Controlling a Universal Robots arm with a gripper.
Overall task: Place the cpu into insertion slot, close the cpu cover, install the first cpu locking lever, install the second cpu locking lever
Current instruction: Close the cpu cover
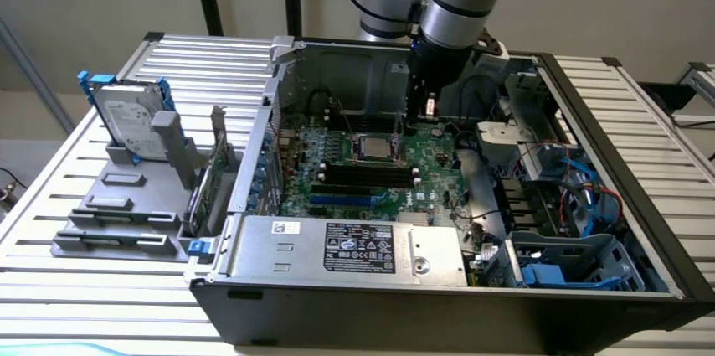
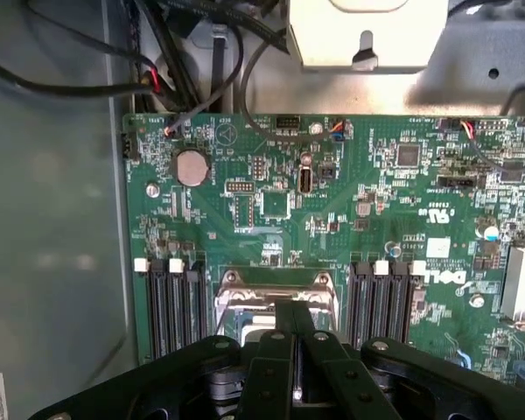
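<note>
End effector [image 2: 295, 308]: black, two-fingered, on the arm reaching down into the open computer case [image 1: 447, 314]. Fingers pressed together, with nothing seen between them. The tips stand at the edge of the insertion slot [image 1: 374, 148]; whether they touch it cannot be told.

Insertion slot: square socket with a silver rim, on the green circuit board [image 2: 376, 201], between two banks of black memory slots [image 2: 171, 302].

Cpu [image 1: 376, 149]: pale square face, lying inside the slot.

Cpu cover [image 2: 276, 296]: silvery frame at the slot, just beside the fingertips; whether it lies fully down cannot be told.

Coin battery [image 2: 191, 166]: round, on the board, well apart from the slot.

Grey labelled box [image 1: 347, 247]: in the case, near the front wall.

Blue cables [image 1: 581, 188]: in the case, at the exterior view's right.

Table [image 1: 67, 289]: slatted metal, carrying the case.

Hard drive [image 1: 126, 117]: upright in a grey stand, on the table at the exterior view's left.
</note>
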